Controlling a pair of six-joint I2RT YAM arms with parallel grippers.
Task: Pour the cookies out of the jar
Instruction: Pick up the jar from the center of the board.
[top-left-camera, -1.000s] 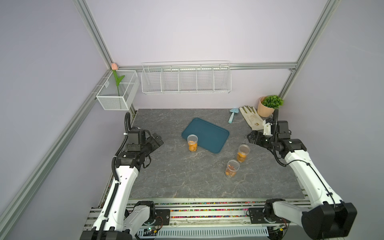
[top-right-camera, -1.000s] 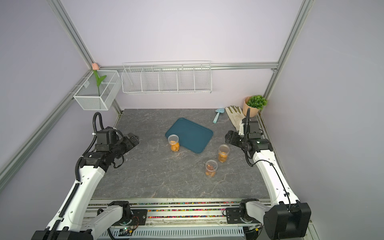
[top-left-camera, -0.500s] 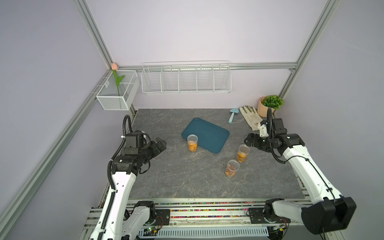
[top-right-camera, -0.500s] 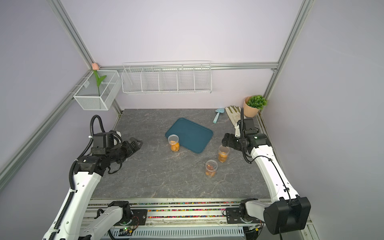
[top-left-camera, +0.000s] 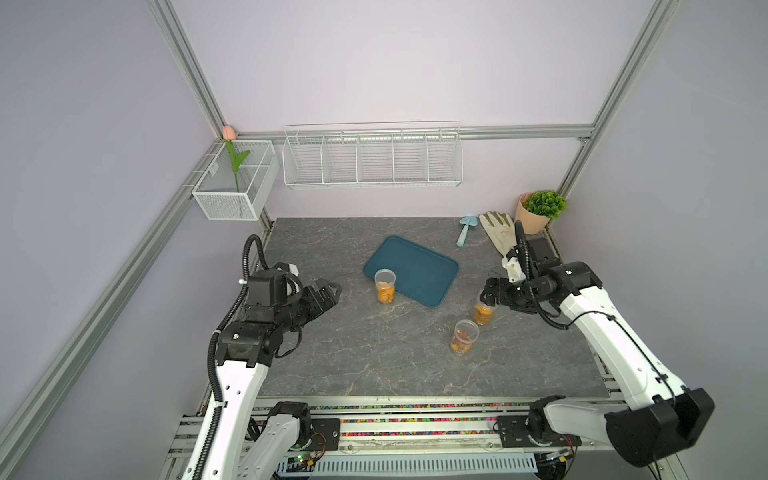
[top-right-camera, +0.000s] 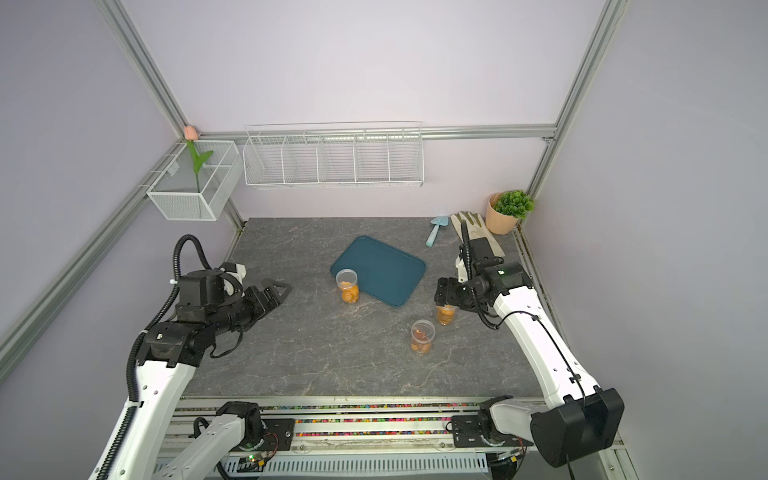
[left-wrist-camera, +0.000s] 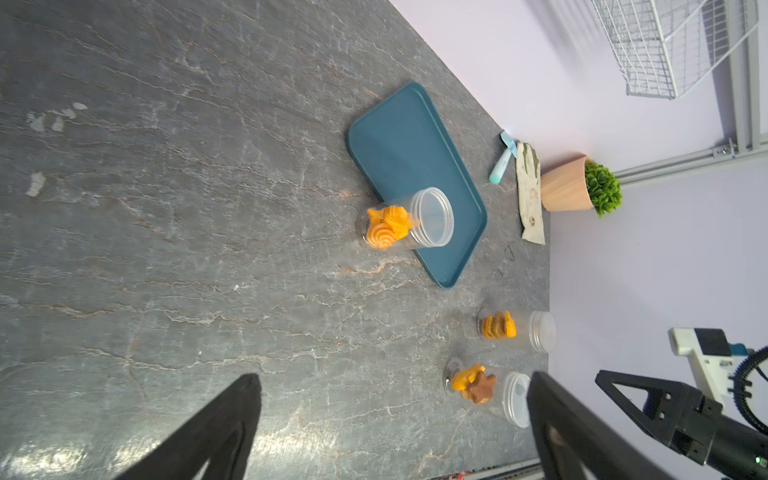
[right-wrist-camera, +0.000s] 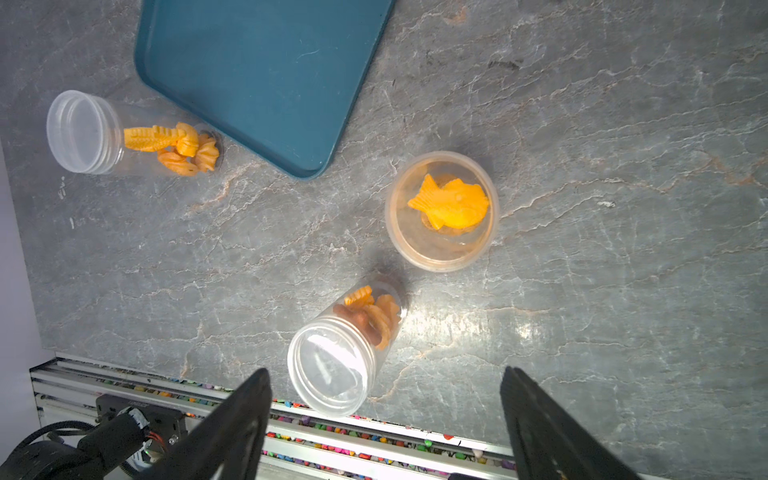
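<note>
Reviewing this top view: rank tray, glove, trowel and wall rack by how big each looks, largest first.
1. rack, largest even though it is farthest back
2. tray
3. glove, partly hidden
4. trowel

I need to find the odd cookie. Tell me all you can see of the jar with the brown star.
The clear round plastic jar stands upright on the grey marbled tabletop, the jar nearest the front edge. Its threaded mouth looks open. At the bottom lie a brown star cookie and a few orange cookies. Only the tabletop touches it.
</note>
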